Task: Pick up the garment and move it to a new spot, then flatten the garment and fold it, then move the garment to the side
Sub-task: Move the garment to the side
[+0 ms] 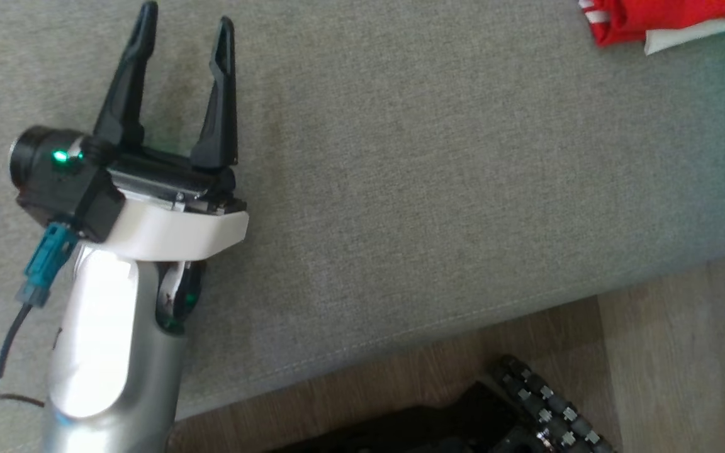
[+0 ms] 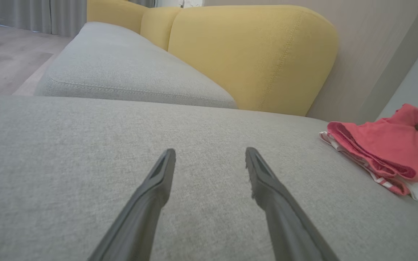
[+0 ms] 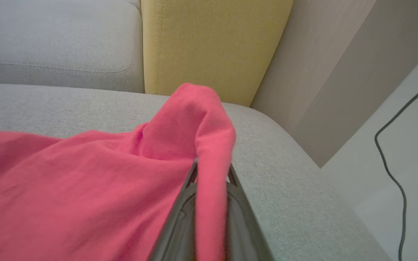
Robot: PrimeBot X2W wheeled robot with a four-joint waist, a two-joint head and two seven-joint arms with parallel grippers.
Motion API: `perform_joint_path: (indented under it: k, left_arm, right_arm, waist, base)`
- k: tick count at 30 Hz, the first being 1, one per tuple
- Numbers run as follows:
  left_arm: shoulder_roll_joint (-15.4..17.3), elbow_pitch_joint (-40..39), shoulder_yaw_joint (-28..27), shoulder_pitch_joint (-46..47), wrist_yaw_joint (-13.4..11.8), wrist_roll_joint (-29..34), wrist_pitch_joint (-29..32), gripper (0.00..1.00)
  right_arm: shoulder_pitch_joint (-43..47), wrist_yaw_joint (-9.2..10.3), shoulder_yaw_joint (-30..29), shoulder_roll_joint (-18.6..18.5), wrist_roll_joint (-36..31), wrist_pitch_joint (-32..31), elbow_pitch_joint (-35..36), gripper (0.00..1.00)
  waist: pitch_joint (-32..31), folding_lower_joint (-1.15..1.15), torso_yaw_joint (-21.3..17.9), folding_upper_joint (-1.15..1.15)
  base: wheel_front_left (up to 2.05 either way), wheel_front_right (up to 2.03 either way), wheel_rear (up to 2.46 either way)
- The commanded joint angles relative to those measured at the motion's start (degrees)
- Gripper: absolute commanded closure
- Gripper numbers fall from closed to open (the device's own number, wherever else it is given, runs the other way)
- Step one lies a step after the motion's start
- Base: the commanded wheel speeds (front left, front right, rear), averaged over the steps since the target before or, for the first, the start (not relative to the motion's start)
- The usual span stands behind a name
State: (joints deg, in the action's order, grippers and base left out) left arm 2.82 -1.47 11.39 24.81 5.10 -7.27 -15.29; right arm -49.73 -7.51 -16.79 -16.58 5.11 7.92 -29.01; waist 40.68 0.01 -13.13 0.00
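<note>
Fabric of the garment [image 3: 85, 188] is being pinched by the right gripper [image 3: 212, 171] at the 1 o'clock corner of the cushion [image 1: 463, 189]. The left gripper [image 1: 187, 19] is being held spread, empty, at 9 o'clock. The pinch is being shown by the right wrist view, the folded layers by the left wrist view. The move aside is probably being made; a release is being called for.

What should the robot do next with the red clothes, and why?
Probably open the right gripper to release the garment: that gripper is shut on a fold, the rest lies bunched on the grey cushion, and the left gripper hovers open over bare cushion.
</note>
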Motion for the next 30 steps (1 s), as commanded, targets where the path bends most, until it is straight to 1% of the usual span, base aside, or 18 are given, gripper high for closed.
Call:
perform_joint_path:
  k: [1, 4, 6, 7, 8, 13, 17, 20, 21, 24, 26, 30]
  left_arm:
    - [0.6, 0.3, -0.9, -1.2, 0.3, 0.1, 0.3, 0.0]
    - [0.6, 0.0, -1.0, -0.9, 0.4, -0.1, 0.3, 0.0]
    - [0.6, -0.2, -1.0, -0.7, 0.4, -0.3, 0.3, 0.0]
    - [0.6, -0.3, -1.1, -0.7, 0.4, -0.5, 0.3, 0.0]
    - [0.5, -0.4, -1.1, -0.8, 0.4, -0.7, 0.3, 0.0]
    - [0.4, 0.1, -1.3, -1.3, 0.1, -1.7, 0.3, 0.0]
    - [0.2, 0.7, -1.3, -2.1, -0.2, -3.1, 0.3, 0.0]
    - [0.1, 1.3, -1.5, -3.3, -0.8, -4.3, 0.3, 0.0]
    - [0.1, 1.3, -1.5, -3.3, -0.8, -4.3, 0.3, 0.0]
    - [0.1, 1.6, -1.8, -4.6, -1.6, -5.8, 0.3, 0.0]
    - [0.1, 1.6, -2.0, -5.4, -2.2, -6.8, 0.3, 0.0]
    - [0.1, 1.7, -2.4, -7.3, -3.5, -8.3, 0.3, 0.0]
  right_arm:
    - [1.2, 0.02, -0.5, -0.2, -1.3, -0.5, 2.7, 1.0]
    - [2.1, 0.02, -1.6, 0.6, -3.8, -1.5, 4.9, 1.0]
    - [2.6, 0.02, -2.4, 1.4, -4.3, -2.1, 6.3, 1.0]
    - [2.8, 0.02, -2.8, 1.8, -4.5, -2.3, 7.0, 0.66]
    - [3.2, 0.02, -3.1, 2.2, -4.7, -2.6, 7.7, 0.0]
    - [5.0, 0.02, -2.7, 3.4, -5.7, -3.6, 11.2, 0.0]
    - [6.8, 0.02, -1.1, 3.9, -7.1, -4.1, 13.3, 0.0]
    - [7.9, 0.02, 0.9, 4.8, -6.6, -4.3, 14.7, 0.0]
    - [7.9, 0.02, 0.9, 4.8, -6.6, -4.3, 14.7, 0.0]
    - [9.4, 0.02, 4.3, 5.1, -5.5, -3.8, 16.2, 0.0]
    - [10.7, 0.02, 7.9, 5.1, -3.5, -2.5, 17.2, 0.0]
    - [14.3, 0.02, 13.4, 3.9, -0.4, -0.3, 16.8, 0.0]
  waist:
    - [0.5, -0.01, -0.2, 0.0]
    - [0.6, -0.01, 0.1, 0.0]
    - [0.4, -0.01, 0.6, 0.0]
    - [0.2, -0.01, 0.8, 0.0]
    - [0.0, -0.01, 0.9, 0.0]
    - [-2.6, -0.01, 2.0, 0.0]
    - [-6.6, -0.01, 3.3, 0.0]
    - [-10.2, -0.01, 4.7, 0.0]
    - [-10.2, -0.01, 4.7, 0.0]
    - [-13.9, -0.01, 6.4, 0.0]
    - [-16.1, -0.01, 7.7, 0.0]
    - [-19.9, -0.01, 10.6, 0.0]
  base:
    - [0.0, 0.0, 0.0]
    - [0.0, 0.0, 0.0]
    - [0.0, 0.0, 0.0]
    - [0.0, 0.0, 0.0]
    - [0.0, 0.0, 0.0]
    - [0.0, 0.0, 0.0]
    - [0.0, 0.0, 0.0]
    - [0.0, 0.0, 0.0]
    - [0.0, 0.0, 0.0]
    - [0.0, 0.0, 0.0]
    - [0.0, 0.0, 0.0]
    - [0.0, 0.0, 0.0]
